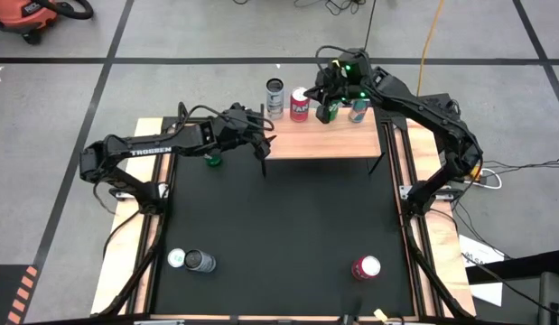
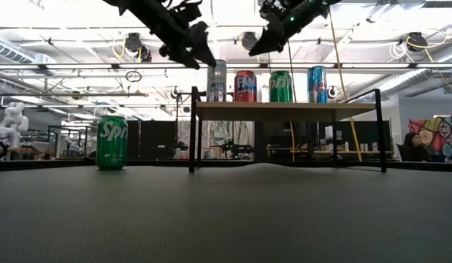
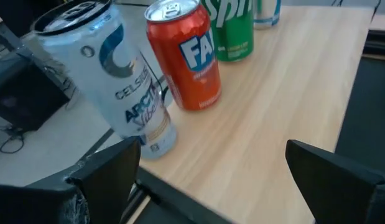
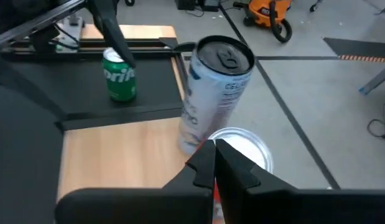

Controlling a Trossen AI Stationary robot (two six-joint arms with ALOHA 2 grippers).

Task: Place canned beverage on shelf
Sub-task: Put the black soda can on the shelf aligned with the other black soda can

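Left tool [image 1: 258,137] spread, empty, by shelf [image 1: 324,140] corner; right tool [image 4: 214,163] pressed together above shelf cans.

Seen from straight overhead, the black table [image 1: 279,235] fills the frame's centre, the shelf [image 1: 324,135] at its upper middle. A second camera sits at table-top level, facing the shelf [image 2: 284,108] at mid-frame with the room behind. The left wrist camera looks closely down on the silver can [image 3: 111,74]; the right wrist camera shares that can [image 4: 211,87] from the opposite side.
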